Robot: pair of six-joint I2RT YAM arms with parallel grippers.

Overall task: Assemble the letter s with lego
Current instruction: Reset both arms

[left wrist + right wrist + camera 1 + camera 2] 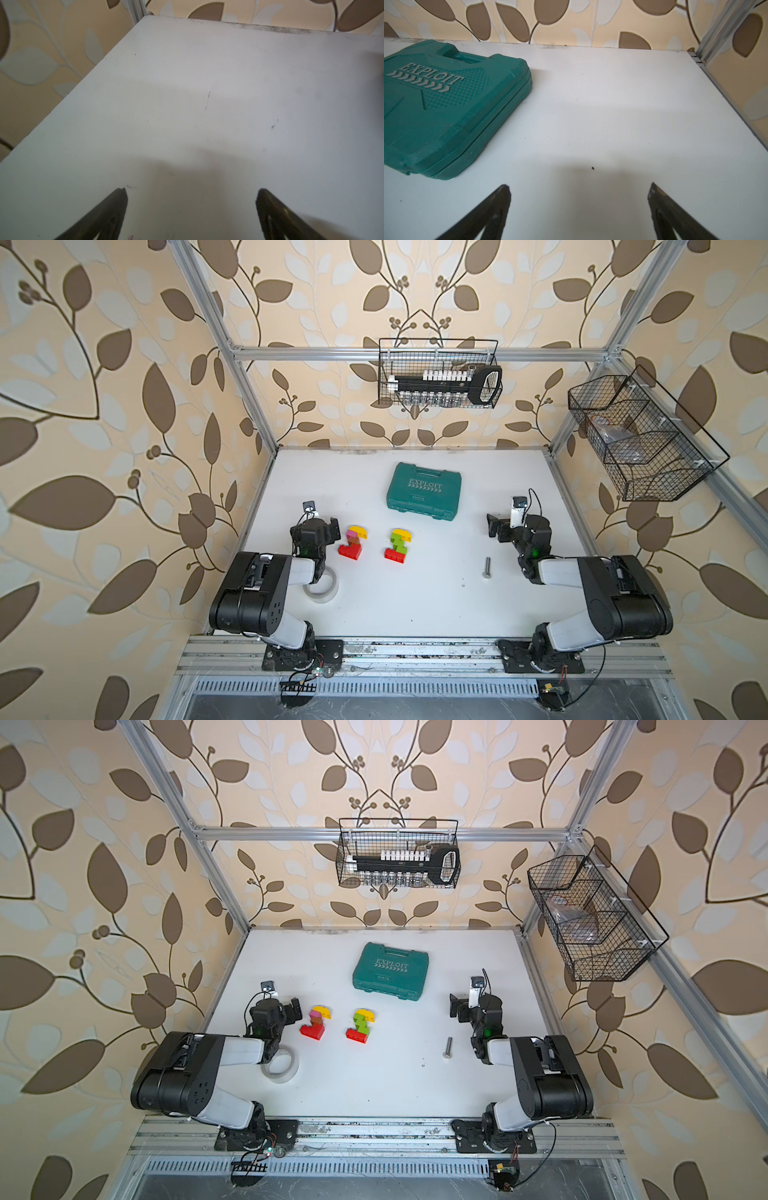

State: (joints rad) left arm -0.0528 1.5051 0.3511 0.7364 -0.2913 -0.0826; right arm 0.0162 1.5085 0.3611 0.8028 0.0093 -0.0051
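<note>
left claw (192, 191): spread wide, holding nothing; only bare desk (207, 104) shows between its tips.
right claw (579, 186): spread wide too, holding nothing; the green case (436, 104) is off to one side in front of it.
lego with pink (352, 542): on the desk, just beside the left claw, on its middle-of-the-desk side.
lego with green (398, 546): a little further toward the middle, apart from the pink lot.
long way: each lot runs from a yellow brick at the far end to a red brick at the near end.
nearer arm: the left one; the right claw is well apart, past the bolt (486, 568).
next move, my guess: the left claw points at the back wall, so it must turn sideways to reach the lego.
</note>
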